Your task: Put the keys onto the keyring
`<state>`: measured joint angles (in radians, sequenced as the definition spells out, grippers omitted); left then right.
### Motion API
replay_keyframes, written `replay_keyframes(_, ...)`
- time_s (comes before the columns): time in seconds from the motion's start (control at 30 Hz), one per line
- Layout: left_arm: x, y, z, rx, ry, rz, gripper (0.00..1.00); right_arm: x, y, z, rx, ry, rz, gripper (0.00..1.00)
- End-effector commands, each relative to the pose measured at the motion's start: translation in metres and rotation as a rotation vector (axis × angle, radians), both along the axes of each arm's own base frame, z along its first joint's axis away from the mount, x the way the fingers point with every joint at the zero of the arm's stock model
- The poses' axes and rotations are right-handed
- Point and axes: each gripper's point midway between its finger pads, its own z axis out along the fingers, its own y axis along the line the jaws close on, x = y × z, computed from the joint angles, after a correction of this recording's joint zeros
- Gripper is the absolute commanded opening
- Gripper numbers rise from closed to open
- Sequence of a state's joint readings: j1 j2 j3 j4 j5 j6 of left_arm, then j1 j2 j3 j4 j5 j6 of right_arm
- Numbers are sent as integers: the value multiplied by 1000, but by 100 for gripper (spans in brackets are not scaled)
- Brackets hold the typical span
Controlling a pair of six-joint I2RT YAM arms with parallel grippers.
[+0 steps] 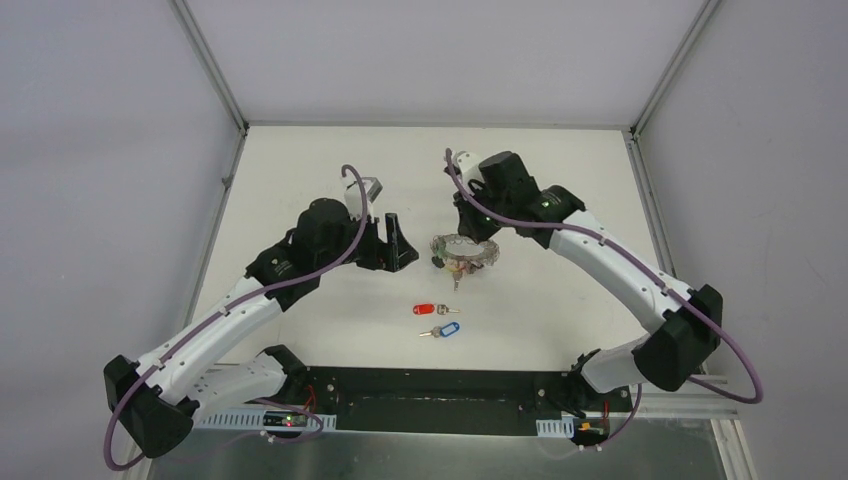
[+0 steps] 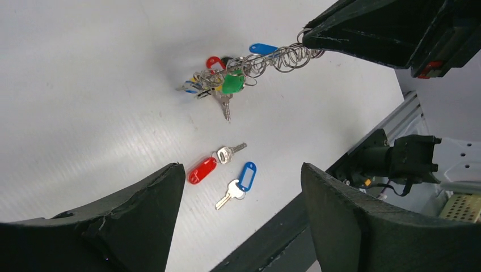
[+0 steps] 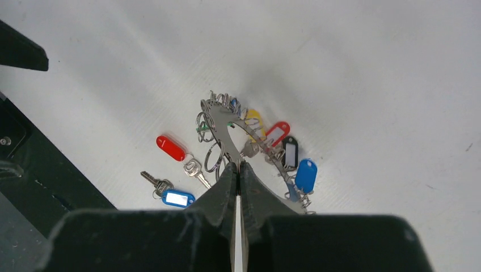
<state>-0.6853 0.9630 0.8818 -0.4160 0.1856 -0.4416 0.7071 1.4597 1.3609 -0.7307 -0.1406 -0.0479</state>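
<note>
The keyring [image 1: 463,252] is a flat grey ring edged with wire loops and coloured tags, near the table's middle. My right gripper [image 1: 470,232] is shut on its rim [image 3: 227,122], the fingertips [image 3: 230,173] pinching the metal, and the ring hangs tilted from them [image 2: 249,65]. Two loose keys lie flat on the table nearer the arm bases. One has a red tag [image 1: 428,309] [image 2: 202,170] [image 3: 171,148], the other a blue tag [image 1: 445,329] [image 2: 244,178] [image 3: 177,198]. My left gripper [image 1: 400,245] [image 2: 243,170] hovers open and empty, left of the ring and above the keys.
A black base rail [image 1: 430,395] runs along the near table edge just in front of the loose keys. Metal frame posts [image 1: 215,70] stand at the far corners, with grey walls around the table. The keyring carries green [image 2: 231,84], yellow and black tags too.
</note>
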Motion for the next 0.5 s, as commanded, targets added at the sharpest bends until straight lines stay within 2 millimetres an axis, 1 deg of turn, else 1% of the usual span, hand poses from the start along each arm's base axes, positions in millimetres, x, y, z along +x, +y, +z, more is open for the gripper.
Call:
replay_keyframes(0.0, 8, -8, 61, -55, -311, -107, 76, 8, 4, 61, 123, -226, 58, 0)
replay_keyframes(0.13, -6, -23, 82, -96, -533, -281, 75, -5, 6, 82, 179, -319, 173, 0)
replay_keyframes(0.2, -8, -26, 92, -110, -631, -319, 75, -12, 7, 88, 195, -354, 224, 0)
replay_keyframes(0.3, -9, -29, 100, -112, -700, -348, 74, -25, 7, 96, 219, -416, 318, 0)
replay_keyframes(0.47, -8, -36, 106, -83, -755, -403, 71, -46, 12, 101, 257, -508, 496, 0)
